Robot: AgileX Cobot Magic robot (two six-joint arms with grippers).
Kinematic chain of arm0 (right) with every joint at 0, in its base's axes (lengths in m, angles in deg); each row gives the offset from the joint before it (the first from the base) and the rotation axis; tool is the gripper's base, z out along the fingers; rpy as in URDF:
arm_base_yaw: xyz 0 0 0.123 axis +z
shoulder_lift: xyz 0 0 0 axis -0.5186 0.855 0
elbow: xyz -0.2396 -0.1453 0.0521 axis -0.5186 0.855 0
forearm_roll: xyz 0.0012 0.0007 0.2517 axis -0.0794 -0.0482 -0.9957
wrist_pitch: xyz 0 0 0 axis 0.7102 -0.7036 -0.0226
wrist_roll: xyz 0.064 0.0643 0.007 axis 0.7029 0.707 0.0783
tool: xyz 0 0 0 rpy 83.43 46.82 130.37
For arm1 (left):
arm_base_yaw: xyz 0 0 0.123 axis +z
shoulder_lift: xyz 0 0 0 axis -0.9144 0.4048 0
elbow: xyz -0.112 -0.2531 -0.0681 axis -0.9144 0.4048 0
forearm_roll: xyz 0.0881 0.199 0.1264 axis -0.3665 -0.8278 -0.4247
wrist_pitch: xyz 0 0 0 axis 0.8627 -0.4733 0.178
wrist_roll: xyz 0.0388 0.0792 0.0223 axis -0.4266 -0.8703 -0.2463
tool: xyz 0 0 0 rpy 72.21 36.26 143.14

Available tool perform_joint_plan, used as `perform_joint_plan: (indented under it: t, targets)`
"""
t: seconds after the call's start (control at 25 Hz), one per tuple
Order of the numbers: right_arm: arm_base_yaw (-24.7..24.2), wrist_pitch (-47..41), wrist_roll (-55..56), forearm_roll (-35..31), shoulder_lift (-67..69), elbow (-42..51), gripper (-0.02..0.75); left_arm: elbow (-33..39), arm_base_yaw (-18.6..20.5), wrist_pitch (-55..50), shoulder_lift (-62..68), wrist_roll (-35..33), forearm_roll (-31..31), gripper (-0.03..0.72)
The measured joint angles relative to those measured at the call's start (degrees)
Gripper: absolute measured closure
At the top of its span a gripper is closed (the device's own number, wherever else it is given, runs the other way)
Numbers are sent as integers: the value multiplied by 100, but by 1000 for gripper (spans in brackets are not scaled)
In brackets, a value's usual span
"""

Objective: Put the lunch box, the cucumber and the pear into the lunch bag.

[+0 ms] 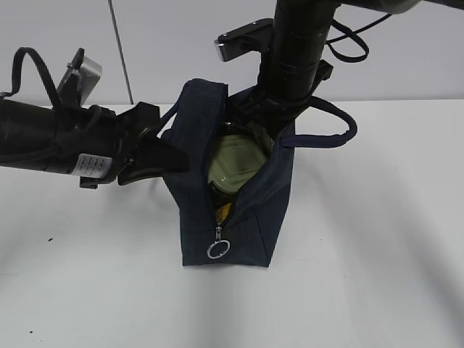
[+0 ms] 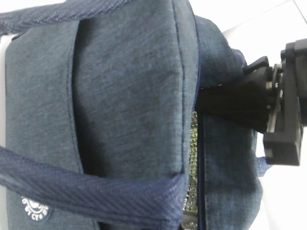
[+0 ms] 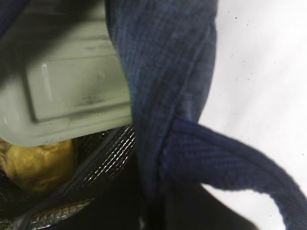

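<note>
Standing open mid-table, lunch bag (image 1: 239,217) holding lunch box (image 1: 235,165) over yellow pear (image 3: 36,165), left claw (image 1: 156,156) shut against its side, right claw's state hidden inside.

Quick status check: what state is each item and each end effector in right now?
lunch bag: upright on the table, top unzipped and open.
lunch box: inside the bag.
pear: inside the bag, beside the box.
cucumber: not visible.
left end effector: at the bag's left wall, fingers shut.
right end effector: reaching into the opening, fingers hidden.
</note>
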Motion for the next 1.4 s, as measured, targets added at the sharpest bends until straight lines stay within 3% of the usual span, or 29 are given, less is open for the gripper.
perform_joint_plan:
  t: [1.0,1.16,1.32,1.4]
  targets:
    - [0,0,35,141,0,0,728,0,0,-67,0,0,-7,698]
    - [0,13,48,141,11,0,664,-12,0,-164,0,-8,-109,568]
    - [0,36,48,197,11,0,482,-14,0,-190,0,-104,-360,340]
    - [0,38,159,222,11,0,356,-14,0,-190,0,-131,-507,274]
